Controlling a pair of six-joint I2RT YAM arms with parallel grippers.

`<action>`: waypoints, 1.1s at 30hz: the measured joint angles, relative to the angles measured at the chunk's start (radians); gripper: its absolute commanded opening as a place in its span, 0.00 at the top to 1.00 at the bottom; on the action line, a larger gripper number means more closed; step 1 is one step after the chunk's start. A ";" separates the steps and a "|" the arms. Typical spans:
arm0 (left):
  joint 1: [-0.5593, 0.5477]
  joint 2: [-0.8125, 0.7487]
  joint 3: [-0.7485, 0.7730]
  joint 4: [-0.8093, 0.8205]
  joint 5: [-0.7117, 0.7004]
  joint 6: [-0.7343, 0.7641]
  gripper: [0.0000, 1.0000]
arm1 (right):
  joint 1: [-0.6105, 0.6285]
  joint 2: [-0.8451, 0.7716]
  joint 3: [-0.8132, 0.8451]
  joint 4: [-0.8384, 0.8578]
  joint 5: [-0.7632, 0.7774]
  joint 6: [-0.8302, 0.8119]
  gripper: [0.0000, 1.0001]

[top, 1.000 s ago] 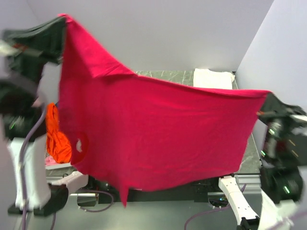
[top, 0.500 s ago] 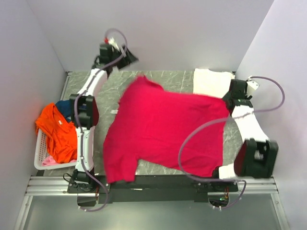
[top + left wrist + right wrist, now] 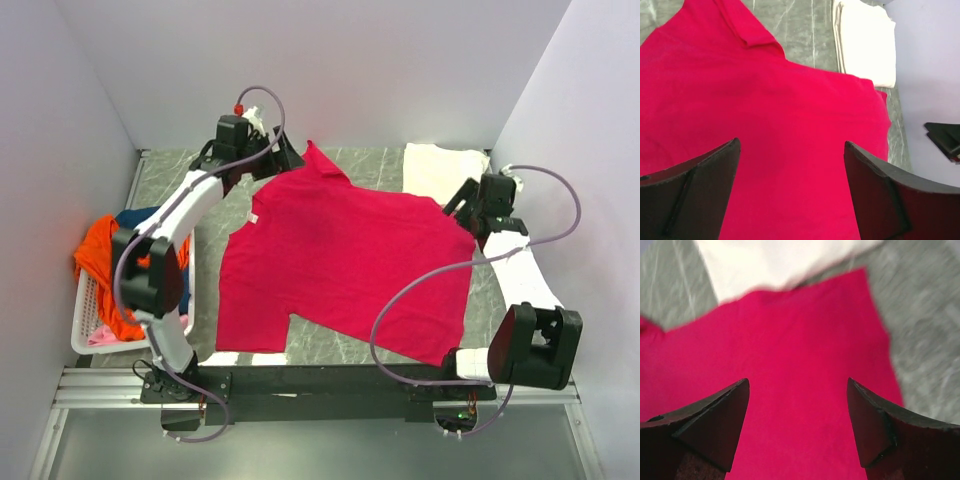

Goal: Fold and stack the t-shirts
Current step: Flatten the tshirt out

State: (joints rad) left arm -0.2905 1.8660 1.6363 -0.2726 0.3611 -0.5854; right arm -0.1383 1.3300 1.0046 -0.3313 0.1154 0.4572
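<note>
Crimson t-shirt (image 3: 340, 260) lies flat and unfolded on the table (image 3: 372, 160), both arms' jaws spread empty — one cream-white t-shirt (image 3: 440, 165) folded, others (image 3: 108, 285) wait in the basket (image 3: 85, 325).

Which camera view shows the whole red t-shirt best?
The top external view: the crimson t-shirt lies spread flat, nearly its whole outline visible. The left wrist view shows only one sleeve and part of the body; the right wrist view shows only a blurred corner.
</note>
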 measured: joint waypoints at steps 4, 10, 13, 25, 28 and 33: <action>-0.012 -0.124 -0.146 0.002 -0.044 0.000 0.10 | 0.019 -0.027 -0.082 -0.027 -0.109 0.023 0.17; 0.000 -0.130 -0.377 -0.043 -0.077 -0.014 0.11 | 0.031 -0.036 -0.217 -0.070 -0.206 0.051 0.18; -0.001 -0.126 -0.459 -0.056 -0.081 -0.027 0.11 | 0.031 -0.037 -0.264 -0.083 -0.226 0.055 0.18; 0.001 -0.064 -0.537 -0.024 -0.099 -0.054 0.11 | 0.031 0.069 -0.291 -0.082 -0.237 0.068 0.20; 0.009 -0.047 -0.517 -0.019 -0.102 -0.055 0.11 | 0.031 0.115 -0.269 -0.088 -0.233 0.070 0.21; 0.018 -0.002 -0.467 -0.018 -0.097 -0.054 0.11 | 0.031 0.182 -0.206 -0.111 -0.224 0.071 0.21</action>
State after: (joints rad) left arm -0.2729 1.8641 1.1694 -0.2905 0.2642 -0.6392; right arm -0.1070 1.5116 0.7986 -0.4427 -0.1089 0.5285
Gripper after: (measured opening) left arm 0.888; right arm 0.790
